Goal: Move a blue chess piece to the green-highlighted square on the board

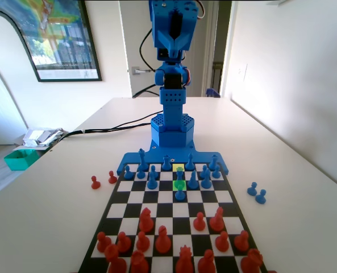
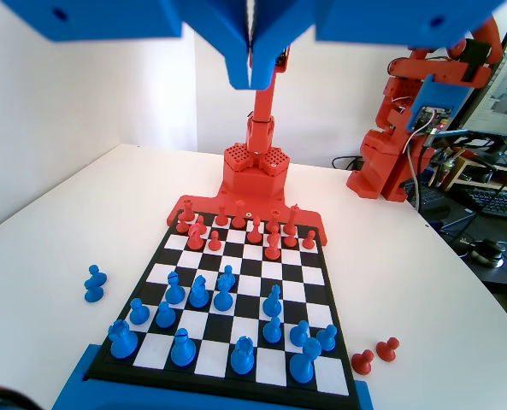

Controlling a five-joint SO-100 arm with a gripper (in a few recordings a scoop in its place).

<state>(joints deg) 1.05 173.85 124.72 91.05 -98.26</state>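
Gripper (image 2: pixel 251 73) hangs high, jaws pressed together, empty. Far below, the blue chess piece (image 1: pixel 179 174) seems light, rigid, slick plastic; pinch its narrow top.

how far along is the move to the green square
Looks done or nearly: in the fixed view a blue chess piece stands on the green-highlighted square, and the yellow square behind it is bare. Nothing is in hand: the gripper hangs high over the board, jaws together and empty. Little seems left.
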